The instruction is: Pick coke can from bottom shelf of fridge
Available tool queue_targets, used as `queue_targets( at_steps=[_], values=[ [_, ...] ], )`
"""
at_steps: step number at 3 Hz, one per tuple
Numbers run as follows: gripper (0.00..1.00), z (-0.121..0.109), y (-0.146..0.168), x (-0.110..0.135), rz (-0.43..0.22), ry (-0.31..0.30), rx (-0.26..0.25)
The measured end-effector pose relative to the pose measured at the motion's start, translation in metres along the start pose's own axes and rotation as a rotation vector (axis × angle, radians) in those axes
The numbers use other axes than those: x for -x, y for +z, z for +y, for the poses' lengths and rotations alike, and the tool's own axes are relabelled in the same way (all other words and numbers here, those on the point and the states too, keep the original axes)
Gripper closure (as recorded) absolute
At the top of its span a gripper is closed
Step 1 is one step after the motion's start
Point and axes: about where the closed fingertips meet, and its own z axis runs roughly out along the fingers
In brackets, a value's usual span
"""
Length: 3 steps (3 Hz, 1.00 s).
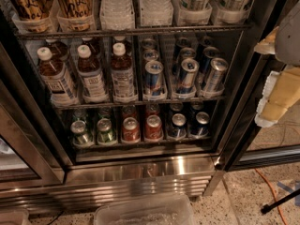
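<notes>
The fridge [140, 175] stands open in front of me, with a shiny slatted steel base. Its bottom shelf [140, 144] holds rows of short cans: green ones [93, 132] at the left, dark blue ones [189, 125] at the right. Two red coke cans stand at the front middle, one at the left [131, 129] and one at the right [153, 127], with more red cans behind them. My gripper [260, 82] is at the right edge of the view, outside the fridge, level with the middle rack and well right of the coke cans. Its pale fingers [276, 100] stand apart and hold nothing.
The middle rack holds brown-drink bottles [91, 74] and tall silver-blue cans [185, 74]. The black door frame [236, 116] runs down between my gripper and the shelves. A clear plastic bin [145, 212], an orange cable [271, 193] and a black rod [281, 203] lie on the floor.
</notes>
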Motion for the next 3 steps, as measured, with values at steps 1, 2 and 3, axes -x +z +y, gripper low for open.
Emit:
queue_targets(
  at_steps=[1, 2, 3],
  values=[
    [0.00, 0.000, 0.000, 0.000, 0.000, 0.000, 0.000],
    [0.00, 0.004, 0.010, 0.009, -0.035, 0.009, -0.003],
    [0.00, 0.014, 0.026, 0.023, -0.064, 0.038, -0.026]
  ],
)
